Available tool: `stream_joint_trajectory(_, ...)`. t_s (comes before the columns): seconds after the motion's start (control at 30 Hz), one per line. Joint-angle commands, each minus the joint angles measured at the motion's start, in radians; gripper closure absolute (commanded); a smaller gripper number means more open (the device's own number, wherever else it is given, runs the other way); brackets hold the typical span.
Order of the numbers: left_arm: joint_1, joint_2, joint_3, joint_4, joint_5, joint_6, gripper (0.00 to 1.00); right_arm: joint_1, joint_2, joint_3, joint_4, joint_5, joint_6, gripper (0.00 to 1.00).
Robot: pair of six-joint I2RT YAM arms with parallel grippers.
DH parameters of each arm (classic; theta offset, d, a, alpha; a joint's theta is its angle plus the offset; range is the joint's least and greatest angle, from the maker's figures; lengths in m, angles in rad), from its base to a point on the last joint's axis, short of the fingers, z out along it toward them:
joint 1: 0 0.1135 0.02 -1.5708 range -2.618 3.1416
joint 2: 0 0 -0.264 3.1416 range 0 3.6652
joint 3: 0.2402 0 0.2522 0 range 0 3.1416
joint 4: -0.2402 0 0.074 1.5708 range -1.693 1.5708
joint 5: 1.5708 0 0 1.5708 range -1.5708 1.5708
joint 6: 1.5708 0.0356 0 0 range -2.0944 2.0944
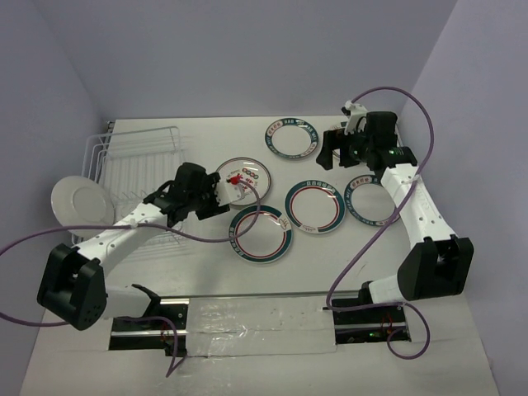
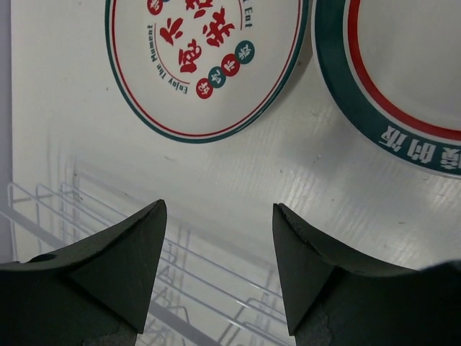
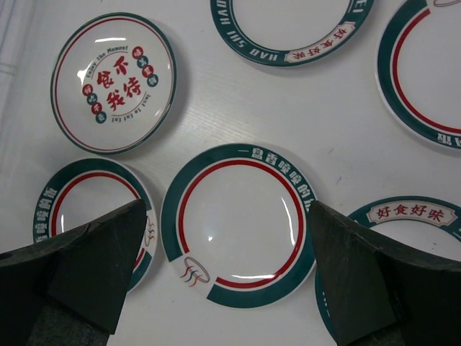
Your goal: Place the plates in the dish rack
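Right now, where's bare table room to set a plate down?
Bare table lies at the back, between the dish rack and the far teal-rimmed plate, and in front, right of the nearest teal-rimmed plate. The middle is crowded: the red-lettered plate and its neighbours lie close together.

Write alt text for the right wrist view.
The right gripper hangs open above a teal-rimmed plate lying flat on the white table. A plate with red characters lies at upper left. Four more teal-rimmed plates show only in part.
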Motion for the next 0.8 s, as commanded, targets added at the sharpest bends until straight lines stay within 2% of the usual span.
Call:
stream_joint_trajectory(0.0, -0.005, 0.030, -0.041, 0.212, 0.050, 0.197, 0.31, -0.018, 0.007, 0.001, -0.008, -0.011, 0.007, 0.00)
stream_joint_trajectory(0.33, -0.007, 0.118, -0.194, 0.418, 0.145, 0.491, 0.31, -0.023, 0.044, 0.036, -0.027, -0.005, 0.014, 0.00)
stream_joint_trajectory(0.5, -0.007, 0.164, -0.239, 0.530, 0.193, 0.573, 0.30, -0.025, 0.050, 0.049, -0.037, 0.009, 0.011, 0.00)
stream_joint_trajectory(0.77, 0.003, 0.359, -0.247, 0.716, 0.226, 0.705, 0.32, -0.028, 0.067, 0.076, -0.065, 0.029, -0.006, 0.00)
